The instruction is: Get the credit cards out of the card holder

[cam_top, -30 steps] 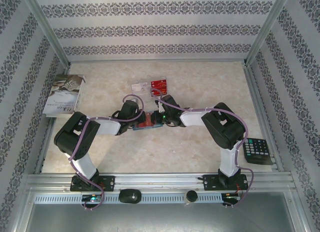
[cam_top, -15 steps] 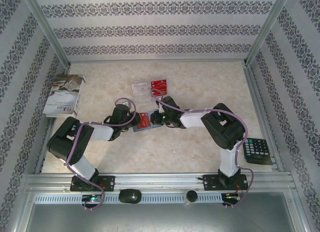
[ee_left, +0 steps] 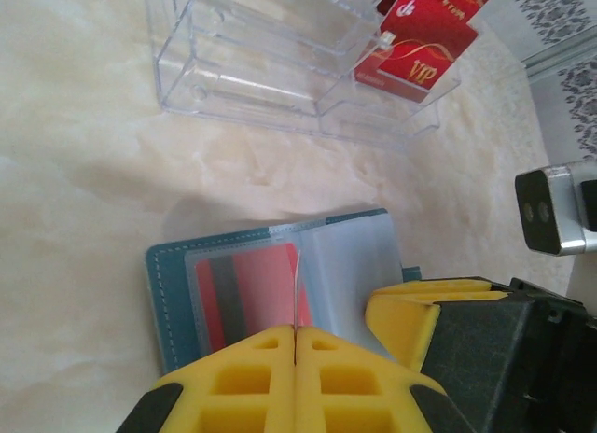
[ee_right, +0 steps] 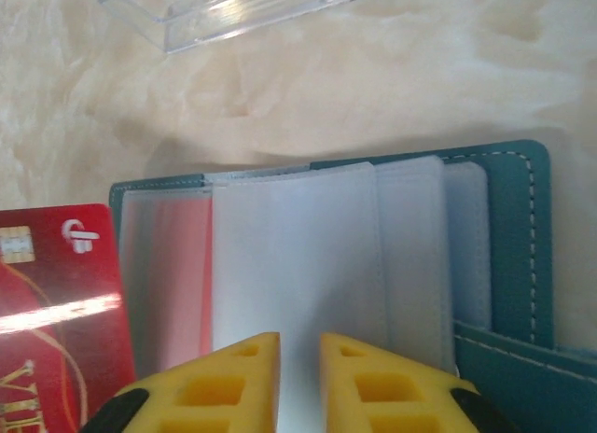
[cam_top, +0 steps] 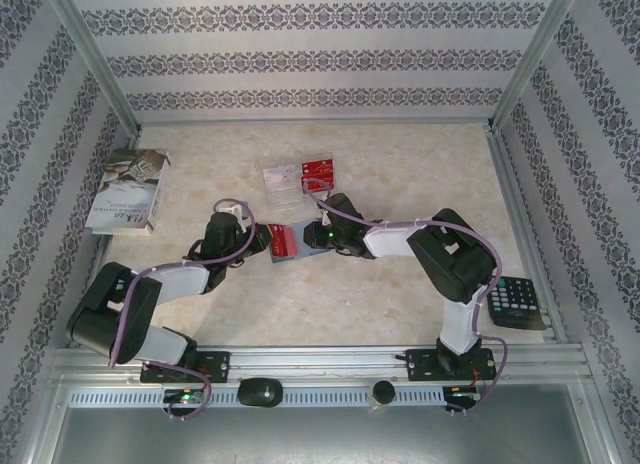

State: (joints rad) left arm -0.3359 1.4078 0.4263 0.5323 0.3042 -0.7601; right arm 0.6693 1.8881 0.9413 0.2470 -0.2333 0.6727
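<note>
— Since both arms meet at mid-desk, where is the small teal-blue folding card holder [ee_right: 522, 237]?

— It lies open and flat on the pale marbled desk [cam_top: 400, 164] between the two wrists. Its translucent plastic sleeves [ee_right: 298, 256] face up.

— And the left fingers [ee_left: 247, 372]?

— Pressed together on a thin red credit card [ee_right: 56, 293]. From the left wrist the card shows edge-on, as a pale line rising from the seam between the yellow pads. From the right wrist its face shows: red, with a gold chip and white print, lying over the holder's left edge.

— Is it clear of its sleeve?

— Most of it is in the open. Whether the gripped end has left the plastic, I cannot tell.

— The right fingers [ee_right: 233, 377]?

— They are low over the sleeves, a narrow slit apart, with a pale sleeve showing in the slit. I cannot tell whether they nip it or only rest there.

— Any more cards?

— A second red card [ee_left: 252, 288] with a dark stripe sits inside a sleeve on the holder's left panel. Beyond the holder, apart from it, stands a clear transparent plastic tray [ee_left: 270, 69] with more red cards [ee_left: 415, 36] at one end.

— Anything else?

— A white booklet [cam_top: 128, 189] lies at the desk's left edge and a black calculator [cam_top: 515, 302] at its right. Both are well apart from the holder.
</note>
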